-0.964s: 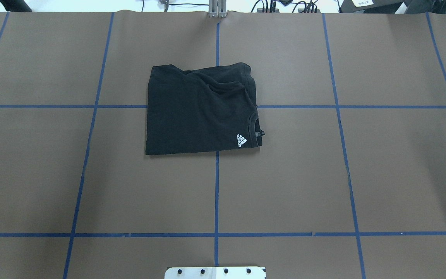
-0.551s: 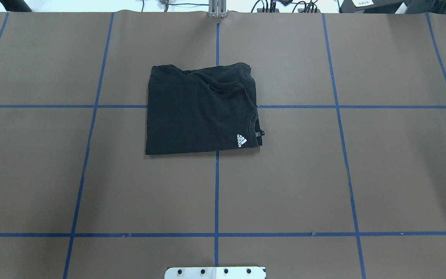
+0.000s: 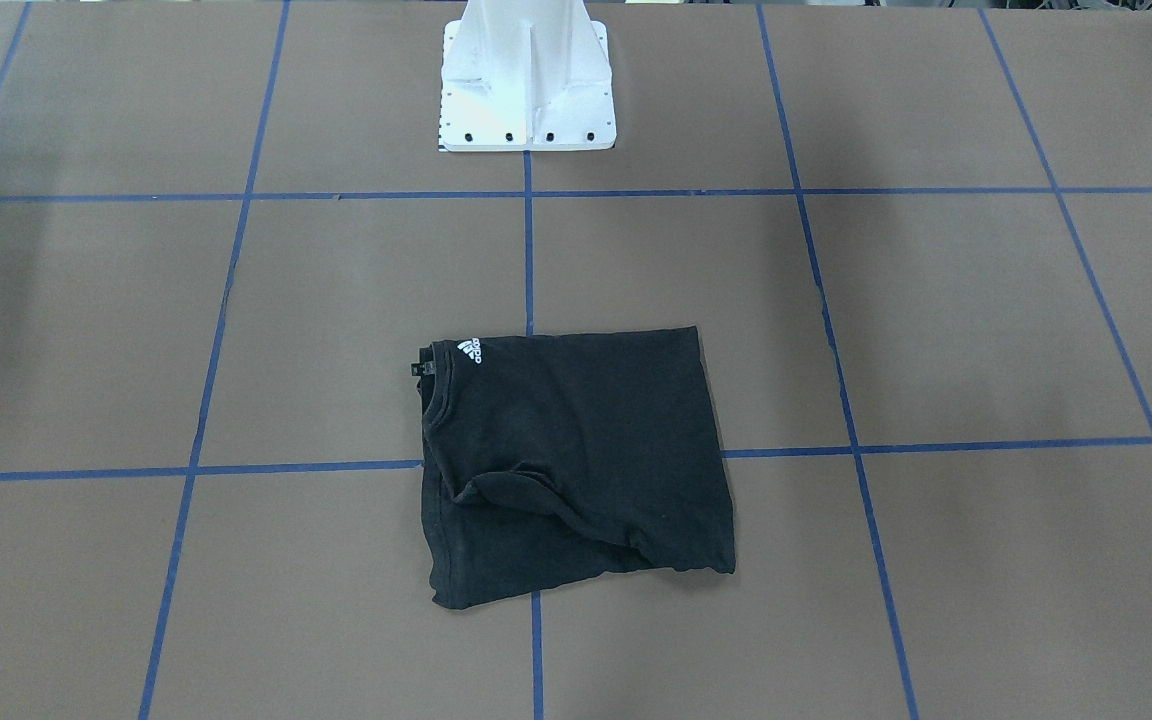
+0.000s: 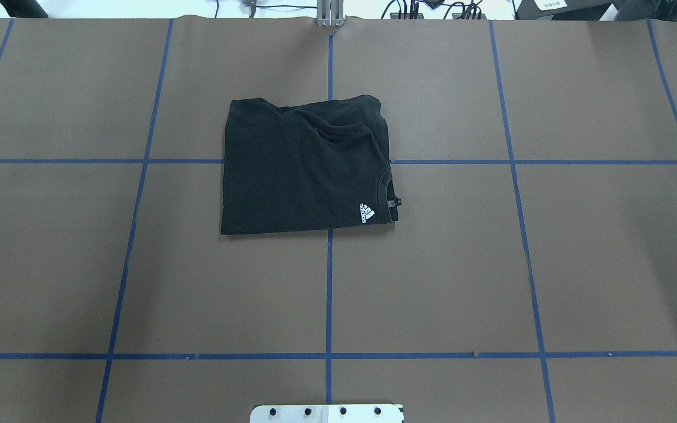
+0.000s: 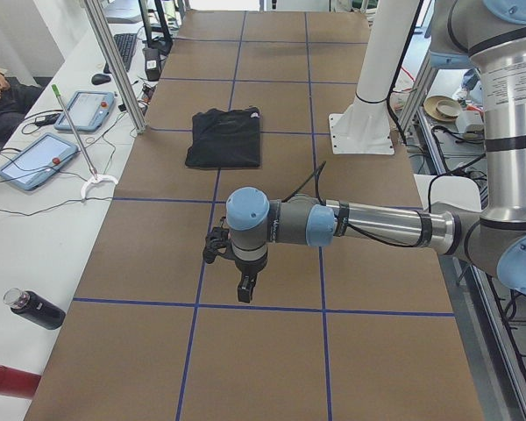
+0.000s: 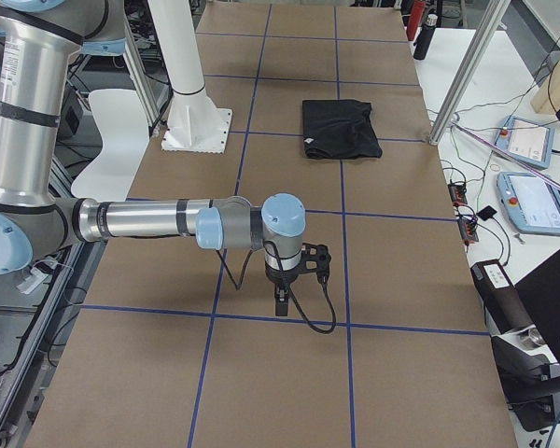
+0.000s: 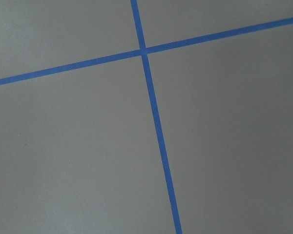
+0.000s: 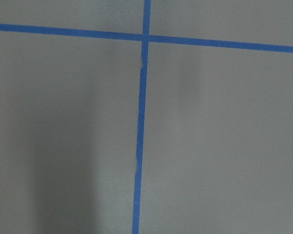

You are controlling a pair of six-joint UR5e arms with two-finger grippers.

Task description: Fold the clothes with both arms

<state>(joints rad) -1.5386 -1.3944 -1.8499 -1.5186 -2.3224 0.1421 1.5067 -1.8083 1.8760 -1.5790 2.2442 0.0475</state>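
I see the shirt point(image 4: 306, 167) lying folded into a rough rectangle on the table point(image 4: 550, 264), across the centre line of blue tape point(image 4: 328, 294). In the overhead view it sits at 12 o'clock from the base point(image 3: 526, 75), well apart from it. Its white logo point(image 4: 367, 213) shows at the shirt's 4 o'clock corner, with the neck opening curving just above it. The far edge at 12 o'clock is rumpled, with a raised crease running in from 1 o'clock. Nothing touches the shirt.

Neither arm shows in the overhead or front views. From the table's left end I see the left arm point(image 5: 368, 224) stretched level over the table, the left gripper point(image 5: 244, 295) pointing straight down above the bare surface, with the shirt far off at its 12 o'clock. From the right end, the right arm point(image 6: 159, 221) mirrors it, and the right gripper point(image 6: 280, 308) hangs above a tape line, with the shirt far off at 1 o'clock.

I cannot tell how wide either claw stands. Both wrist cameras show only table and crossed tape.
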